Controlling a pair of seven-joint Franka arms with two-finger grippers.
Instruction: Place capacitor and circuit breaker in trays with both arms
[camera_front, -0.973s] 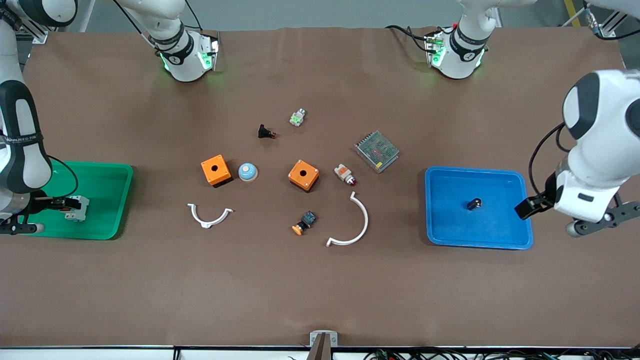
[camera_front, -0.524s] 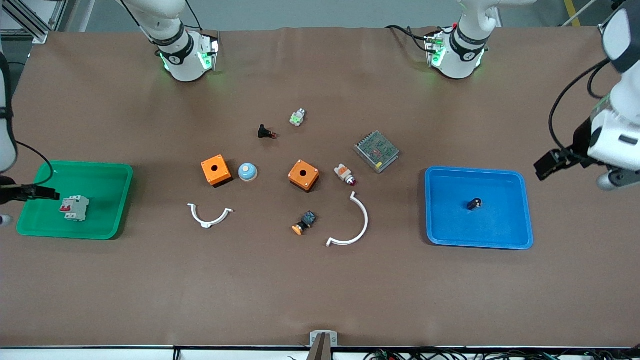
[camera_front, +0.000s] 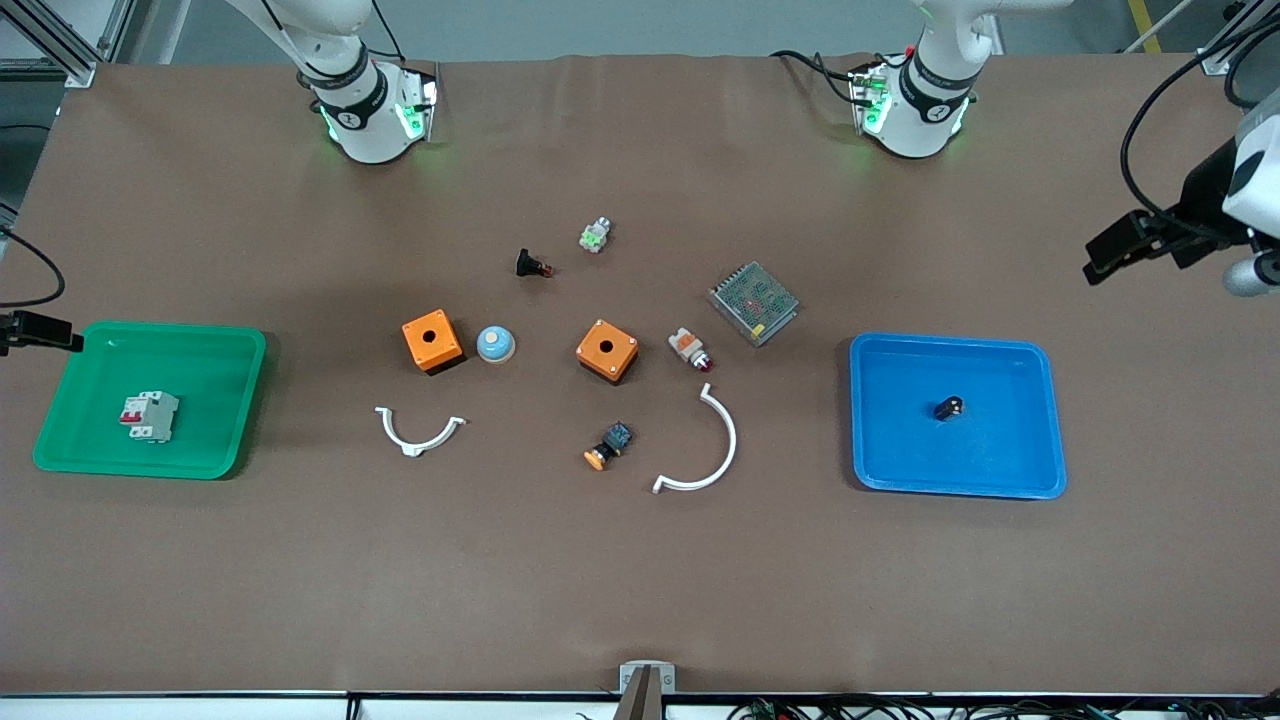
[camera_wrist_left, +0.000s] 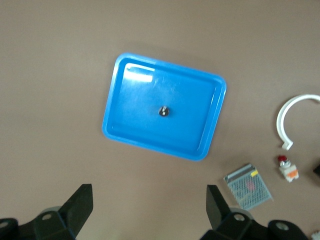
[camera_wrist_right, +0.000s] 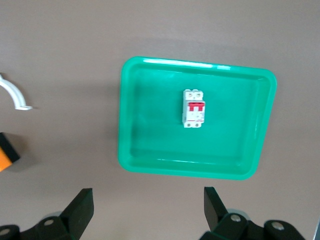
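With the capacitor (camera_front: 949, 408) lying in the blue tray (camera_front: 1040, 470) and the circuit breaker (camera_front: 150, 416) in the green tray (camera_front: 215, 455), both grippers, left (camera_wrist_left: 150, 212) and right (camera_wrist_right: 148, 210), hang empty with fingers spread wide above those trays, so only a careless swing could nudge either tray.

We're only catching a sliver of the right hand (camera_front: 30, 332) at the edge of the front view, most of its arm cut off. The left hand (camera_front: 1140, 245) is also running off the frame, its white wrist body clipped. In the left wrist view, the capacitor (camera_wrist_left: 163, 111) is showing too small to make out its end. In the right wrist view, an orange box (camera_wrist_right: 7, 156) is getting sliced by the picture's border.
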